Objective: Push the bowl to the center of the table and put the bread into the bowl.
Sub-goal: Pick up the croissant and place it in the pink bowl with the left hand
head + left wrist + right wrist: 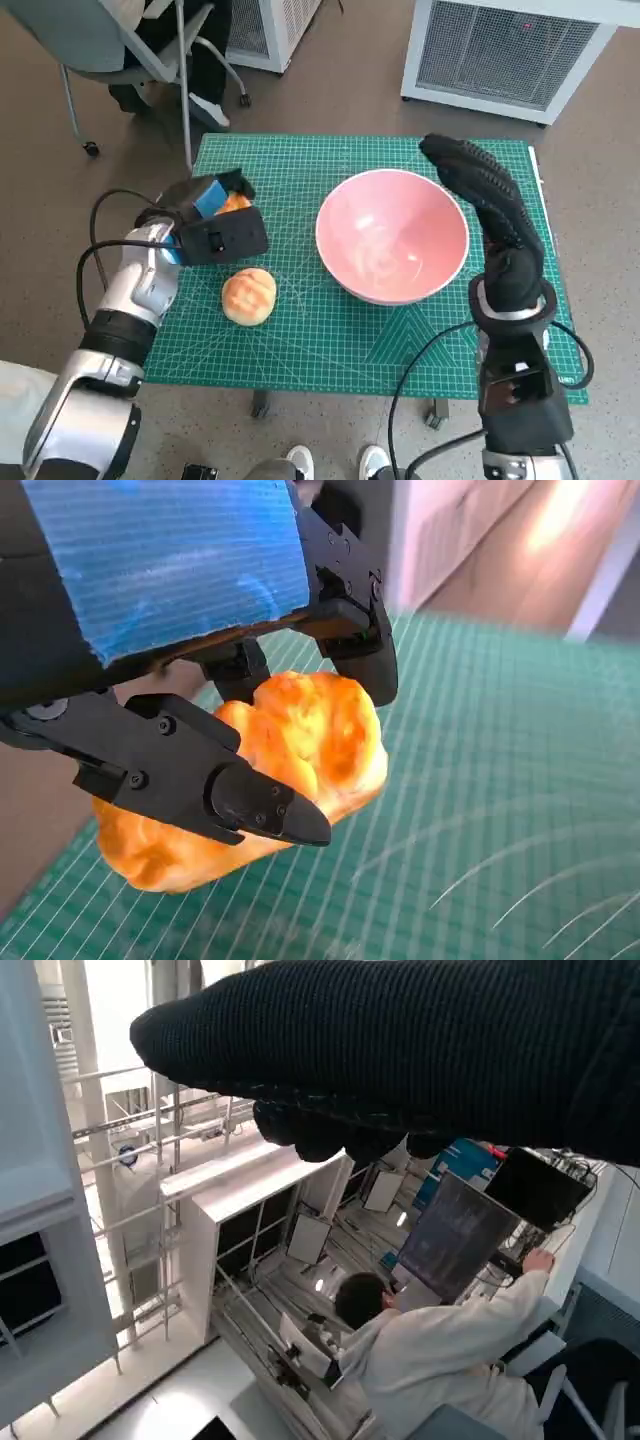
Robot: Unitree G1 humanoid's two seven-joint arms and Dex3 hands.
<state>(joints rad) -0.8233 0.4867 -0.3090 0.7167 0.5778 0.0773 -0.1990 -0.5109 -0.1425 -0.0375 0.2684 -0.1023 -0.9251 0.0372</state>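
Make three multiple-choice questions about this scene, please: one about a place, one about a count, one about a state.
1. Where is the bowl?
A. on the green mat
B. on the floor
C. on a chair

2. How many bread pieces show?
A. one
B. two
C. four

3. What is the left hand doing?
A. resting flat on the mat
B. pushing the bowl
C. holding a bread piece

Answers:
1 A: the bowl stands on the mat, beside the right hand.
2 B: one bun lies on the mat, another piece is in the left hand.
3 C: its fingers close around the orange bread.
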